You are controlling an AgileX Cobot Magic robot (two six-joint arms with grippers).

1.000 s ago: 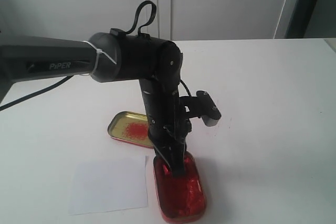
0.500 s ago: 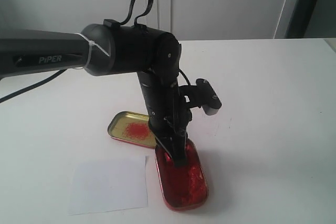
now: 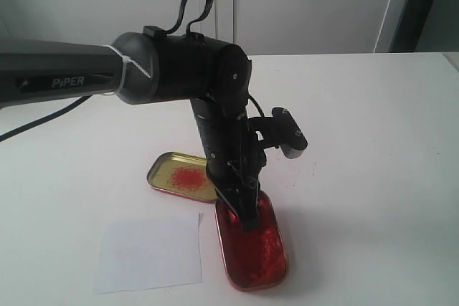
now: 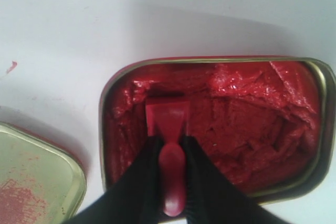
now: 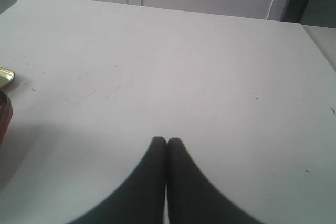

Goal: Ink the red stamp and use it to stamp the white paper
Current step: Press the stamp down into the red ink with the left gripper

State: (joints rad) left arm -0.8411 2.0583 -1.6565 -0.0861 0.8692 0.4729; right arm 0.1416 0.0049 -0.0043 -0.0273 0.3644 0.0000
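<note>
The paper [image 3: 149, 254] lies flat on the left. Just right of it is the ink tin [image 3: 252, 257], its long side next to the paper's edge. My left gripper [image 4: 171, 144] pinches the stamp [image 4: 167, 115] by its handle, base down in the ink. I think the stamp goes up, then left. My right gripper [image 5: 167, 142] is pressed together and holds nothing.

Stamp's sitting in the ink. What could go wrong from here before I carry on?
1. The red stamp is pressed into thick paste. Lifting it has brought up the ink tin, which nothing holds down: the right gripper is shut, away from it.
2. The left gripper pinches only the narrow handle, so the stamp could tilt.
3. Excess paste could blot the white paper.
</note>
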